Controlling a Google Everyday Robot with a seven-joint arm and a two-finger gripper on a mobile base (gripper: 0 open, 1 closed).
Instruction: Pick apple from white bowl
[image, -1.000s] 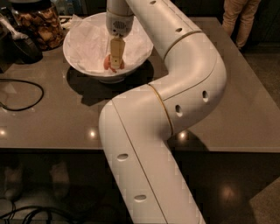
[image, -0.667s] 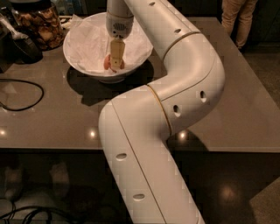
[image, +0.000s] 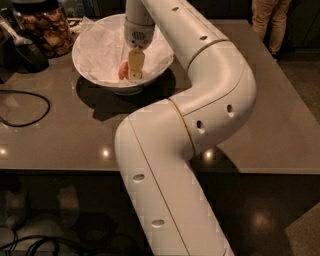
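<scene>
The white bowl (image: 95, 50), wide and lined with crumpled white paper, stands at the back left of the grey table (image: 250, 125). The apple (image: 122, 70), small and reddish-orange, lies at the bottom of the bowl, only its left part showing. My gripper (image: 132, 75) reaches straight down into the bowl from the white arm (image: 200, 100) and stands right at the apple, covering most of it. I cannot tell whether it holds the apple.
A glass jar of brown snacks (image: 44, 27) stands left of the bowl at the back. A dark object (image: 22, 52) and a black cable (image: 20, 107) lie at the table's left. A person's legs (image: 270, 20) stand at the far right.
</scene>
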